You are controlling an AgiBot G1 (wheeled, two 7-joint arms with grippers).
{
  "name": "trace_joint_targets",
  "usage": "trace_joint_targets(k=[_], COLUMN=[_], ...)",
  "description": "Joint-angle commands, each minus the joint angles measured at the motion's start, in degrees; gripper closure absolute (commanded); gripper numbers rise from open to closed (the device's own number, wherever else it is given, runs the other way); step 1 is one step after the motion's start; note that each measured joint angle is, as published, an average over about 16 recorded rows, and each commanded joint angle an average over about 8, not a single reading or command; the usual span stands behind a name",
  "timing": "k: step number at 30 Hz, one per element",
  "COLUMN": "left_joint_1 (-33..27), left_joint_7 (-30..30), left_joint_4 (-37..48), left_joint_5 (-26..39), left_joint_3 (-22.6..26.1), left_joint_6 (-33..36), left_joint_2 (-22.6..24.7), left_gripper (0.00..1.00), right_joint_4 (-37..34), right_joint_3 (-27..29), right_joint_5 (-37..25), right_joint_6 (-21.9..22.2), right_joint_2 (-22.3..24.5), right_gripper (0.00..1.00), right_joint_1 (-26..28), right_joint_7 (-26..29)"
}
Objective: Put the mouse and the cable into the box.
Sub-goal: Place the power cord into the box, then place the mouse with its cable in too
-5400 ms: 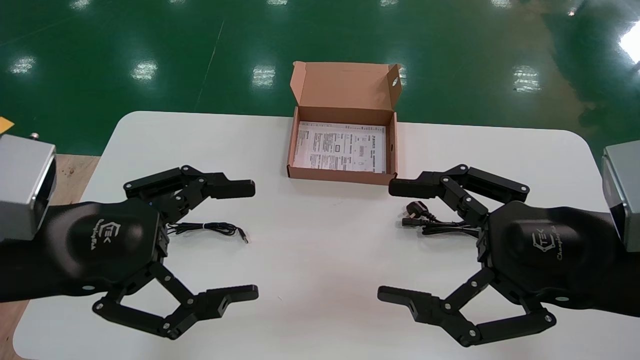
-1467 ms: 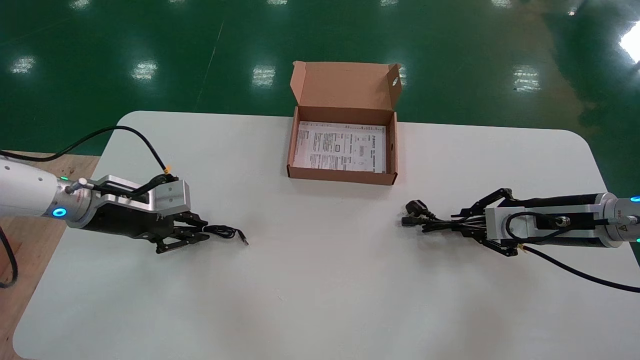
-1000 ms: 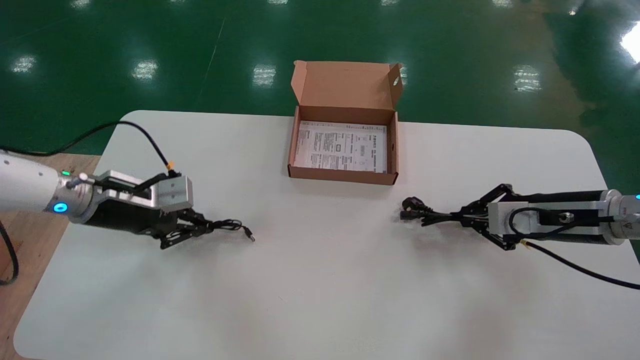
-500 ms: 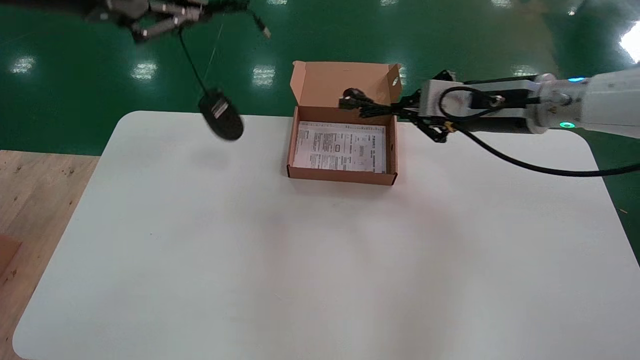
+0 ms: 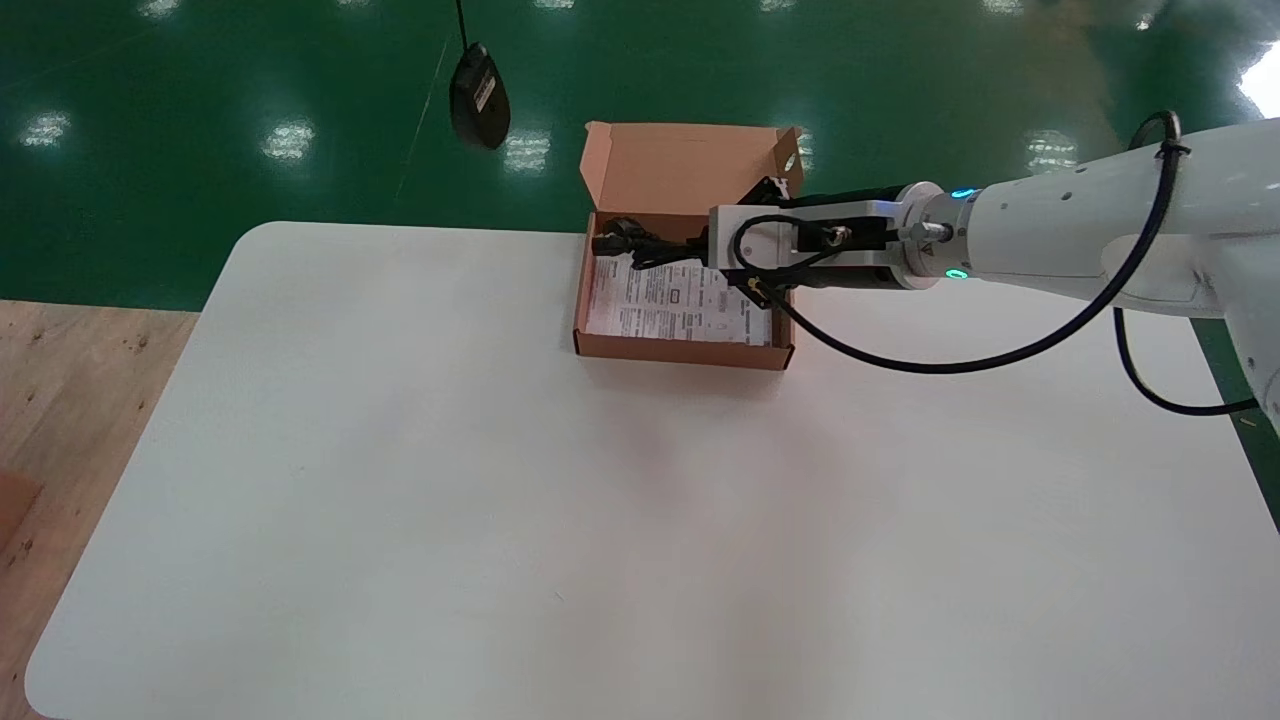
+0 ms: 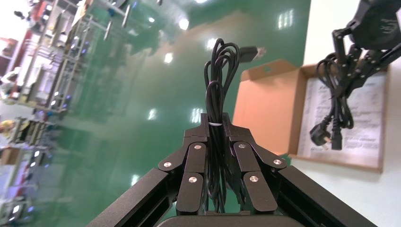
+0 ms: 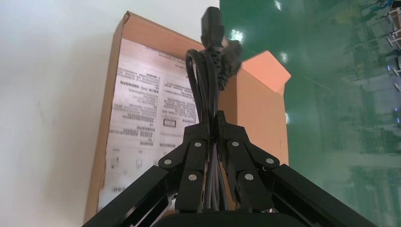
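My right pincer [image 7: 213, 125]: clenched on the black cable [image 5: 622, 242], whose plugs hang over the far left corner of the box [image 5: 680, 352].
The box: open, at the far edge of the desk [image 5: 450, 500].
My left pincer [image 6: 215, 124]: clenched on the bundled mouse cord [image 6: 218, 66].
The mouse [image 5: 478, 95]: dangles over the green floor [image 5: 250, 90], far left of the box.

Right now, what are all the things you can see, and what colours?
table: one, white, under everything
box: one, brown, open, table's far middle
leaflet: one, white printed, inside the box
power cable: one, black, held over the box
mouse: one, black, dangling beyond the table's far edge
mouse cord: one, black, bundled, held in the air
floor: green, around the table
right gripper: one, black, shut on power cable
left gripper: one, black, shut on mouse cord
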Motion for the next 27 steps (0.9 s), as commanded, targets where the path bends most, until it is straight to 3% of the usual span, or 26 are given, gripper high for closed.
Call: trace_joint_targets(k=[1, 5, 11, 13, 21, 27], left_joint_1=[-0.06, 0.01, 0.15, 0.27, 1.78, 3.85], left_joint_7=[-1.04, -3.82, -7.07, -7.90, -9.51, -6.70], left_joint_4=[-2.35, -5.47, -8.52, -9.32, -10.80, -8.21], left_joint_5=[0.70, 2.08, 3.63, 3.97, 3.80, 1.62], left_joint_3=[0.20, 0.82, 1.58, 1.76, 2.02, 1.96], left_joint_6=[-0.25, -0.25, -0.05, 0.03, 0.12, -0.14], left_joint_2=[-0.70, -1.43, -2.00, -2.23, -2.39, 0.41], left_gripper=[1.00, 1.00, 1.00, 1.00, 1.00, 1.00], right_joint_4=[-1.01, -2.08, -2.15, -2.02, -1.65, -2.53], right_joint_3=[0.00, -0.15, -0.98, -1.34, -2.70, -2.71], right_joint_5=[-0.06, 0.39, 1.27, 1.52, 2.55, 4.29], right_joint_6=[1.25, 2.27, 2.44, 2.47, 2.75, 2.19], right_joint_2=[-1.21, -2.38, -2.87, -2.86, -2.81, -1.75], right_gripper=[1.00, 0.94, 0.21, 0.02, 0.00, 0.00], right_joint_1=[0.00, -0.30, -0.91, -0.95, -1.00, 0.27], right_joint_7=[-0.85, -2.00, -1.84, -1.61, -1.16, -0.28])
